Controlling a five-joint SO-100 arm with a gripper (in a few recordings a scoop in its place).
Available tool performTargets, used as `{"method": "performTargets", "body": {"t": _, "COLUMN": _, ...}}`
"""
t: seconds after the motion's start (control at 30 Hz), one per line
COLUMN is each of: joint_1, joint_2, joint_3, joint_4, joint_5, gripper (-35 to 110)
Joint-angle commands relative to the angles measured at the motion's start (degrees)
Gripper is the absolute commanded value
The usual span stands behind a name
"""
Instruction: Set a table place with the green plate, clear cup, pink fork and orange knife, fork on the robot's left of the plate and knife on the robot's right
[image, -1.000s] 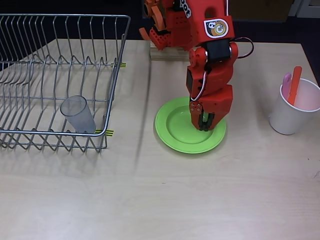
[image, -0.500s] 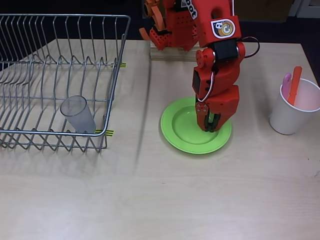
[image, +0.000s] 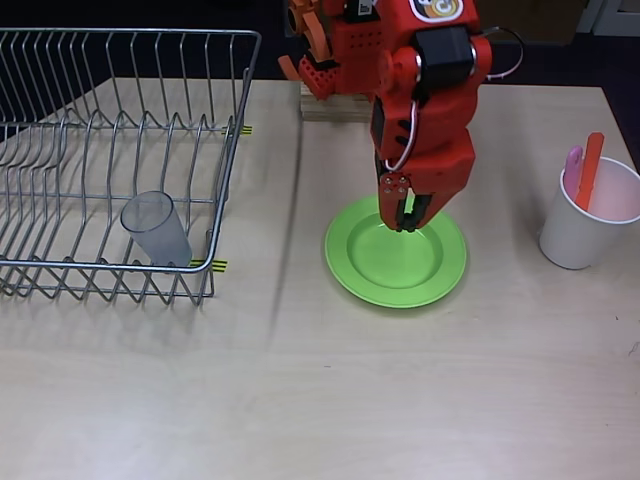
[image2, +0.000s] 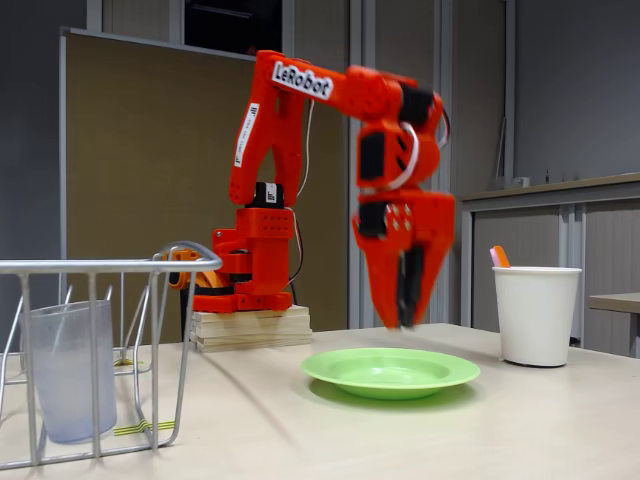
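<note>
Looking down, overhead view first:
Plate: flat on the table, mid-scene, right of the rack; placed with bare wood on both sides, probably as the centre of the setting.
Gripper: over the plate's far rim, pointing down; fingers close together, nothing seen between them, though a narrow gap cannot be ruled out from above.
Cup: standing upright inside the rack, at its near right corner, well apart from the plate.
Fork and knife: standing side by side in the white cup at the right edge, handles or tips poking above its rim, likely parked there as a holder.
Open room: wide clear strip of table near the camera; a gap between rack and plate on the left; a narrower gap between plate and white cup on the right.

Fixed view, from table height:
Gripper: blurred, hanging above the plate with air beneath the tips; grasping nothing, exact finger gap not readable.
Plate: level on the table, rim free all round.
Cup: behind the rack's wires at the left, so a lift over the rack edge seems needed.
White cup: right of the plate, knife tip showing above it.
Judgement: plate seems set; cup, fork and knife not yet placed.
</note>
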Motion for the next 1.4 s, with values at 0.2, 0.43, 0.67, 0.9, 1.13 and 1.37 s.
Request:
{"method": "performTargets", "body": {"t": 0.2, "joint_1": 21.3, "joint_2": 13.4, "joint_3": -9.2, "joint_4": 10.7, "joint_5": -25.6, "gripper": 2}}
{"method": "performTargets", "body": {"t": 0.43, "joint_1": 37.2, "joint_2": 15.8, "joint_3": -19.3, "joint_4": 15.9, "joint_5": -44.1, "gripper": 11}}
{"method": "performTargets", "body": {"t": 0.67, "joint_1": 52.9, "joint_2": 13.1, "joint_3": -21.4, "joint_4": 13.9, "joint_5": -63.7, "gripper": 29}}
{"method": "performTargets", "body": {"t": 0.9, "joint_1": 56.1, "joint_2": 9.6, "joint_3": -7.1, "joint_4": 1.1, "joint_5": -96.8, "gripper": 24}}
{"method": "performTargets", "body": {"t": 1.13, "joint_1": 56.3, "joint_2": 6.6, "joint_3": -5.5, "joint_4": -1.8, "joint_5": -110.2, "gripper": 22}}
{"method": "performTargets", "body": {"t": 1.37, "joint_1": 56.0, "joint_2": 5.0, "joint_3": -5.4, "joint_4": -5.4, "joint_5": -119.2, "gripper": 29}}
